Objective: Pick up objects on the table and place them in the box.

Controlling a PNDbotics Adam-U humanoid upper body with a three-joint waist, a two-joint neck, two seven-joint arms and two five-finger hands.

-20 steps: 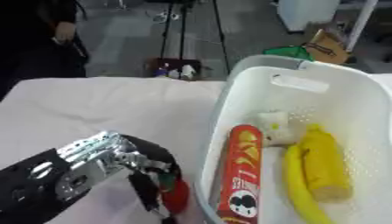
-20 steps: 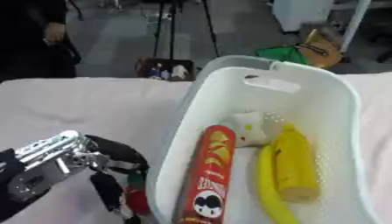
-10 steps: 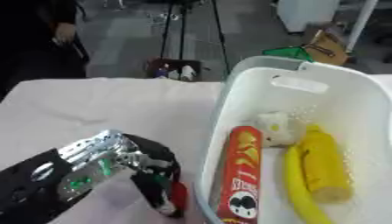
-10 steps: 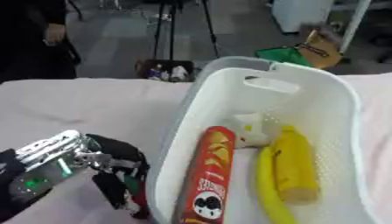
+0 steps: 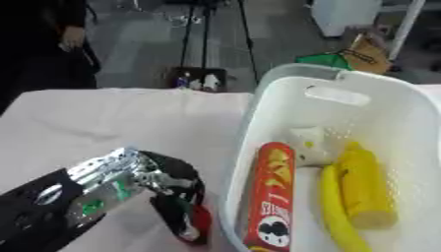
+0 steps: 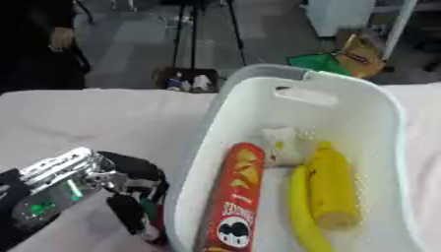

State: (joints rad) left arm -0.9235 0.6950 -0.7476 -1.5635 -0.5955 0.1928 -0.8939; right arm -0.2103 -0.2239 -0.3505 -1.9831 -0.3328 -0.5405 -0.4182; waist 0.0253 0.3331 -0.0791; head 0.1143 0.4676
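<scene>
Just beside hand (image 5: 172,189) (left): basket (image 5: 405,108)

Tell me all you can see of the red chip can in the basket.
The chip can is a long red tube with yellow chip art near its far end and a white-and-black face logo near its near end. It lies flat, lengthwise, on the floor of the white basket, along the left wall. A banana lies right beside it. No hand touches it.

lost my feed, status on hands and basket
Left hand curled on a red object beside the white basket. Right hand out of view. Chips can, banana inside.
</scene>
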